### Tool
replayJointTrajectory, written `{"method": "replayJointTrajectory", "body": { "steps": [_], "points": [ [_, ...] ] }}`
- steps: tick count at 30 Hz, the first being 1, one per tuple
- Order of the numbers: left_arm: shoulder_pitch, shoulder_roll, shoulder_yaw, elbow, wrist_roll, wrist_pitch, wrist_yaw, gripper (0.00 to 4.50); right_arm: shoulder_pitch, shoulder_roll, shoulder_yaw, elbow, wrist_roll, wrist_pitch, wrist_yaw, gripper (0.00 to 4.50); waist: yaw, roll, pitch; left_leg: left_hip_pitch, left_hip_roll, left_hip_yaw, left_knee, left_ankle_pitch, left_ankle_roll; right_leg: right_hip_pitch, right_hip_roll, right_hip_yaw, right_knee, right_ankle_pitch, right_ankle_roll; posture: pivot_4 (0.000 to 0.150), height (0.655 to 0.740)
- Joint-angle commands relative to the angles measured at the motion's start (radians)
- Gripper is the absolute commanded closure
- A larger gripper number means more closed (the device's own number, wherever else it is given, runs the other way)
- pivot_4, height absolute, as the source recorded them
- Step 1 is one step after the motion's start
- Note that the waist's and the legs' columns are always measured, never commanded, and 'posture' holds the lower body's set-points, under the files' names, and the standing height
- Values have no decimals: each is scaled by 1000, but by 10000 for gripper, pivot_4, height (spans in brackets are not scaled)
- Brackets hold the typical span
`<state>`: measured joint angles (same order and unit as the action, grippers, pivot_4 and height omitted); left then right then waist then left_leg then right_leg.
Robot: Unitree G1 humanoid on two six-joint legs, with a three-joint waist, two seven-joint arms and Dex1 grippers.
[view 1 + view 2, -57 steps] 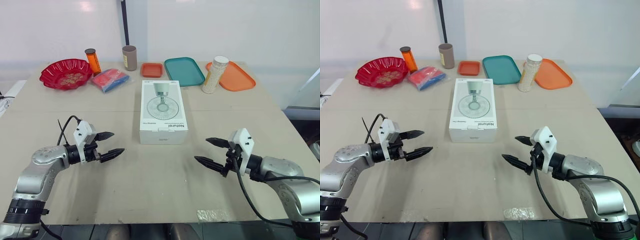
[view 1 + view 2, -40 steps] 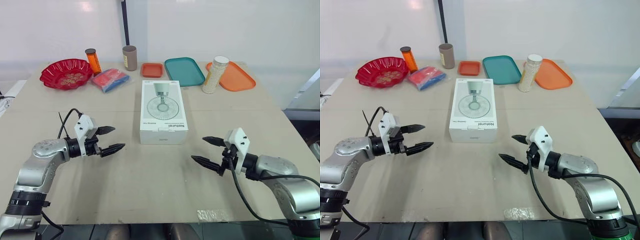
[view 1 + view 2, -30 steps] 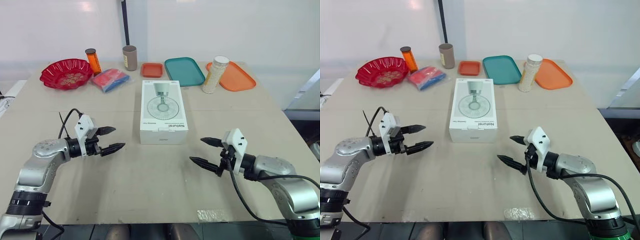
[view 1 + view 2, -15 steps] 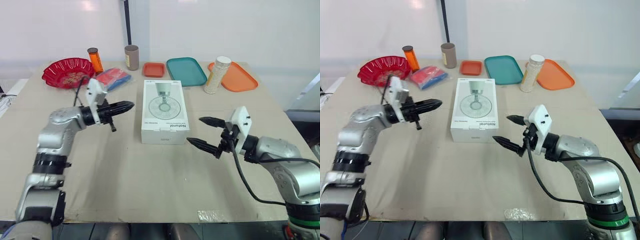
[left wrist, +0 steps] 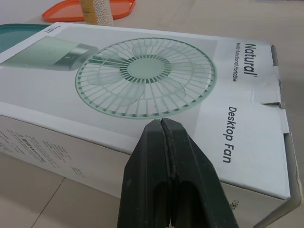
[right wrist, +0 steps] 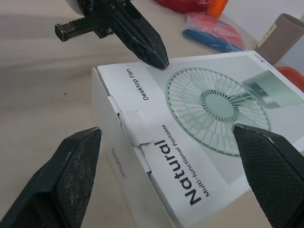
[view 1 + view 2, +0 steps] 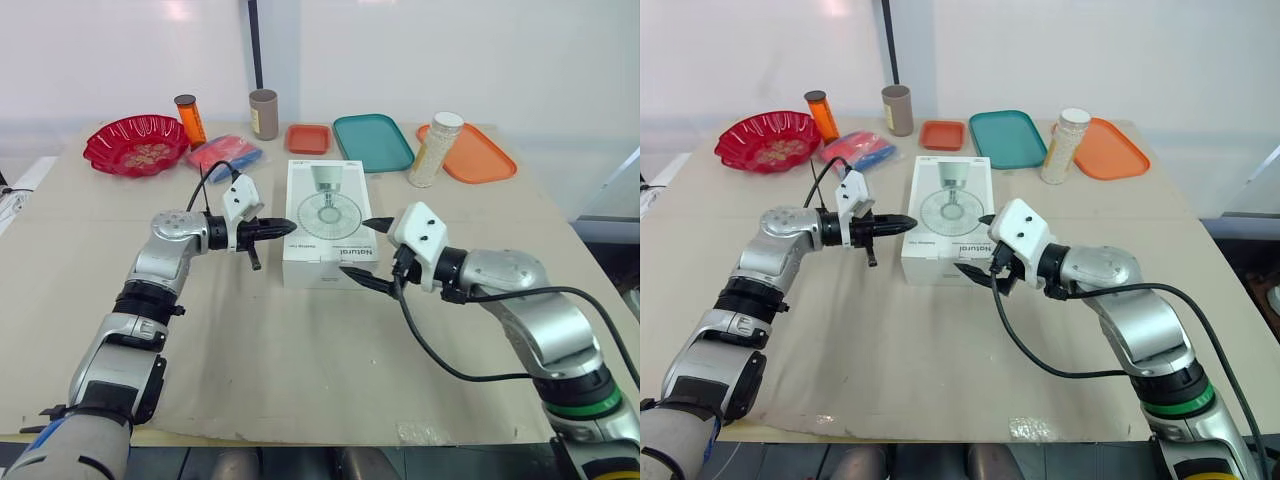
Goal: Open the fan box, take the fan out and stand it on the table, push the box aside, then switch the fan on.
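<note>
My right gripper (image 7: pixel 356 248) spreads around the fan box (image 7: pixel 325 205)'s flap end; my left gripper (image 7: pixel 288 231), fingers pressed together, points at its top edge.

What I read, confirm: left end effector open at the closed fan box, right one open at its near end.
The left end effector is shut, not open: see the left wrist view. The fan box and right end effector are as stated.

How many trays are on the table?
3. A small red tray sits at the back, a green tray beside it, and an orange tray farthest right, by the jar.
</note>
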<state>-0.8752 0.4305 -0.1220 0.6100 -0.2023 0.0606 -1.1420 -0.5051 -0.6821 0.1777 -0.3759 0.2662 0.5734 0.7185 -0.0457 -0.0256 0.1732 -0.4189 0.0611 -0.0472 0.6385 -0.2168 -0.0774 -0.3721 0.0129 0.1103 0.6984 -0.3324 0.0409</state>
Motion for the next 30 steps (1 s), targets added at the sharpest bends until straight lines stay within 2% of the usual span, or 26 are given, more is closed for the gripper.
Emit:
{"method": "replayJointTrajectory", "body": {
  "steps": [1, 8, 17, 30],
  "points": [
    [8, -2, -21, -10, 34, -7, -6, 44665, -25, 3, 18, 0, -37, -34, 15, 0, 1, 0, 0, 0, 0, 0, 0, 0, 0, 0, 0, 0, 0, 0, 0, 1500, 7400],
    [14, -13, 7, -29, 21, -6, 27, 44665, -99, 52, 68, 124, -116, -79, 20, 0, 1, 0, 0, 0, 0, -1, 0, 0, 0, 0, 0, -1, 0, 0, 0, 1500, 7400],
    [36, -11, -3, -49, 29, -20, 25, 44665, -109, 72, 48, 172, -141, -103, 36, 0, 1, 0, 0, -1, -1, -3, 0, 0, 0, 0, -1, -2, 0, 0, 0, 1500, 7400],
    [24, -38, -15, -21, 50, -61, 16, 44665, -125, 123, -55, 204, -84, -48, 3, 0, 0, 1, 0, -1, -2, -5, 1, 1, 0, 1, -1, -4, 0, 0, 0, 1500, 7400]
  ]
}}
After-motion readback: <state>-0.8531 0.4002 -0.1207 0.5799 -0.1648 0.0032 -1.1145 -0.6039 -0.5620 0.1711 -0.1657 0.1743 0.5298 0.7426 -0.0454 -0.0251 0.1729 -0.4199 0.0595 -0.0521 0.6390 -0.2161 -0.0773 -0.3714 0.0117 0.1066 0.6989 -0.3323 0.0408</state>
